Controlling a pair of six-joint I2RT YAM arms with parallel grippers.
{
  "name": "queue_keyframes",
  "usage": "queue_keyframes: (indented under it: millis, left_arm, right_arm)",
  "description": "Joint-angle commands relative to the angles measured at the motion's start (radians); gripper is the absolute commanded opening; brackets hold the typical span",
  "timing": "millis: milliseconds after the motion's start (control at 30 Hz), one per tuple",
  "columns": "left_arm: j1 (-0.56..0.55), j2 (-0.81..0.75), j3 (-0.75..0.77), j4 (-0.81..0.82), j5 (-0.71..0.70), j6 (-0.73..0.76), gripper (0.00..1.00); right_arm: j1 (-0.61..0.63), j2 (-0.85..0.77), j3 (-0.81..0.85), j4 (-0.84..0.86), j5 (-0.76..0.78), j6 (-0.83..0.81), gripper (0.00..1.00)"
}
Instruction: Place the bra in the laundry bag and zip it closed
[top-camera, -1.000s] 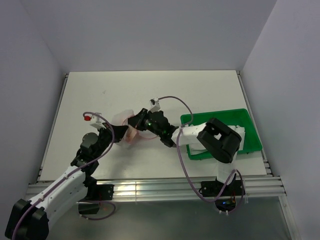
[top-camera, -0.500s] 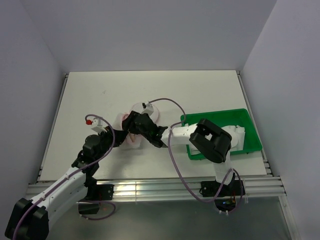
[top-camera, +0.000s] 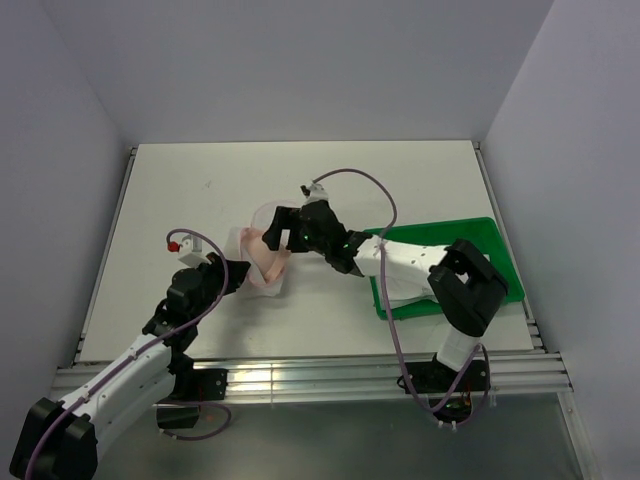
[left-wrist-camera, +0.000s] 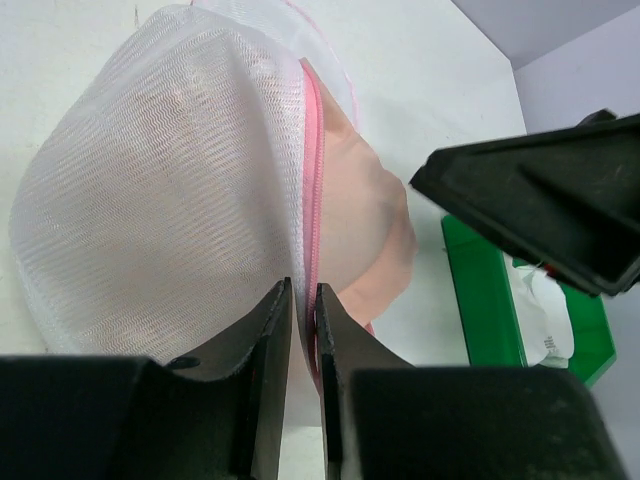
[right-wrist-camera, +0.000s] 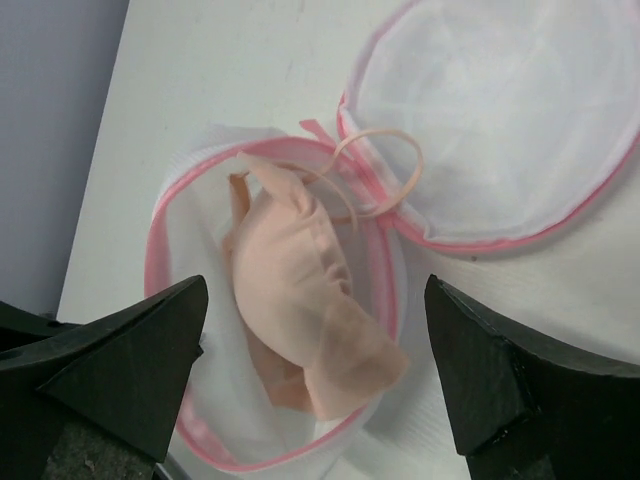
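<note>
A flat white rectangular table (top-camera: 200, 180) is carrying two things. A round white mesh laundry bag with pink zip trim (top-camera: 262, 270) is lying open just left of the middle, its two dome halves resting on the surface, one nearer and one farther, joined at one edge. A green rectangular plastic tray (top-camera: 505, 262) is sitting apart from it at the near right, close to the table's right edge.

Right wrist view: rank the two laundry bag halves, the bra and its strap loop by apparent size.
1. Empty half and filled half: alike, and the frame crops the empty one, so unranked.
2. Bra.
3. Strap loop.
</note>
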Motion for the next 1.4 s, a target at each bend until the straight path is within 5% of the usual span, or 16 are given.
queue_keyframes:
  millis: [0, 67, 267, 500, 733, 833, 867, 933, 1100, 1200, 1367]
  left_arm:
    - [0.000, -0.008, 0.029, 0.021, -0.009, -0.008, 0.22]
    - [-0.001, -0.010, 0.026, 0.019, -0.007, -0.008, 0.21]
    - [-0.001, -0.034, 0.032, -0.008, -0.014, -0.001, 0.20]
    - [-0.001, -0.031, 0.038, -0.016, -0.006, 0.004, 0.19]
    - [-0.001, -0.019, 0.041, -0.011, -0.007, 0.004, 0.18]
    - [-0.001, -0.005, 0.052, -0.010, -0.007, 0.005, 0.18]
    - [-0.001, -0.005, 0.061, -0.014, -0.017, 0.005, 0.18]
    - [0.000, -0.007, 0.076, -0.024, -0.029, 0.011, 0.17]
    - [0.000, 0.010, 0.170, -0.065, -0.075, 0.027, 0.08]
    - [0.002, 0.036, 0.256, -0.094, -0.084, 0.028, 0.03]
    - [0.006, 0.030, 0.297, -0.148, -0.093, 0.031, 0.00]
  right_arm:
    - [-0.059, -0.024, -0.001, -0.058, -0.077, -0.070, 0.97]
    - [-0.062, -0.012, 0.018, -0.084, -0.068, -0.095, 0.96]
    - [-0.162, 0.079, 0.094, -0.157, 0.056, -0.082, 0.71]
    - [-0.186, 0.255, 0.261, -0.259, 0.130, -0.081, 0.70]
    - [-0.195, 0.359, 0.315, -0.227, 0.035, -0.041, 0.67]
    - [-0.205, 0.389, 0.332, -0.207, 0.003, -0.007, 0.37]
    - [-0.208, 0.366, 0.312, -0.150, 0.015, 0.000, 0.13]
    - [-0.205, 0.305, 0.250, -0.074, 0.043, -0.004, 0.00]
    - [-0.189, 0.013, 0.072, 0.024, 0.153, -0.087, 0.00]
    - [-0.131, -0.253, 0.044, -0.050, 0.266, -0.211, 0.00]
    - [-0.019, -0.427, 0.032, -0.157, 0.386, -0.276, 0.00]
